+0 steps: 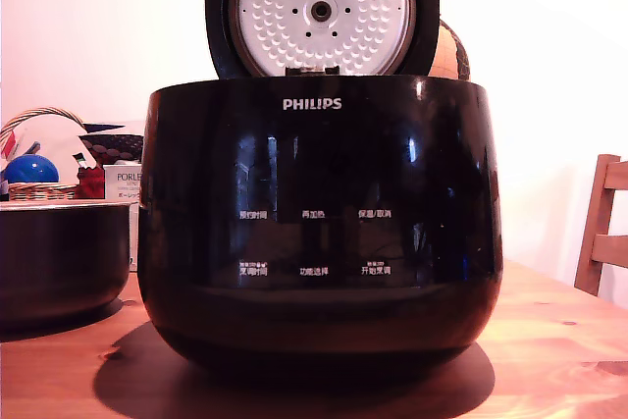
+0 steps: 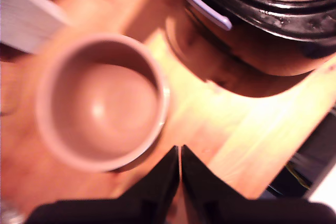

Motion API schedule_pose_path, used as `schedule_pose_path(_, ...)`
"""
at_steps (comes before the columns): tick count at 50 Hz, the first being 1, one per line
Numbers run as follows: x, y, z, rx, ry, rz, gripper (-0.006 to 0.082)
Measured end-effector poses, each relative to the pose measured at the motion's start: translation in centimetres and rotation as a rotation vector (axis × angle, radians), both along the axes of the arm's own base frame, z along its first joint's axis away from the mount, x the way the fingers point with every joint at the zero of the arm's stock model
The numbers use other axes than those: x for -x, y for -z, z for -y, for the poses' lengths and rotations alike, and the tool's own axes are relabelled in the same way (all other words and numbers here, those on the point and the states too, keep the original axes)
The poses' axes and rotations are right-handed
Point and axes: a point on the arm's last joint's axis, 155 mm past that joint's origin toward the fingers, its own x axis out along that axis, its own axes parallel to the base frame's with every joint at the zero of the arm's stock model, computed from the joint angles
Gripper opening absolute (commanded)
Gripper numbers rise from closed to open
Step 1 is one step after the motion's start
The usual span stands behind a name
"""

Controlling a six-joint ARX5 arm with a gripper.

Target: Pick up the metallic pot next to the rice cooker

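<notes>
The rice cooker (image 1: 314,233) fills the middle of the exterior view, glossy black with a PHILIPS logo and its lid (image 1: 322,9) raised to show the white dimpled plate. The metallic pot (image 1: 59,262) stands on the table at the exterior view's left, close beside the cooker, dark and round. From above, in the wrist view, the pot (image 2: 100,103) shows an empty, blurred interior. My gripper (image 2: 180,150) hovers just outside the pot's rim, its black fingers pressed together with nothing between them. Part of the cooker (image 2: 262,14) also shows there. The exterior view does not show the gripper.
A wicker basket (image 1: 34,159) with a blue ball and some boxes (image 1: 120,183) stand behind the pot. A wooden chair (image 1: 603,228) is at the exterior view's right. The wooden table (image 1: 559,340) carries everything. A white box (image 2: 26,19) lies near the pot.
</notes>
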Motion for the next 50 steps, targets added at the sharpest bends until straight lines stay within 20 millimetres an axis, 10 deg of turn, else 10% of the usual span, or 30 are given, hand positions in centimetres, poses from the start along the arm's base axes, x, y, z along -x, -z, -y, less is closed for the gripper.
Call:
schedule_pose_path(18, -2.4, 6.5, 1.3, 0.029, -0.023, -0.273, 0.004)
schedule_pose_path(30, -4.8, 10.9, 2.3, 0.041, -0.051, -0.374, 0.0528)
schedule_pose_path(50, -7.6, 14.5, 1.2, -0.042, -0.12, -0.372, 0.0543)
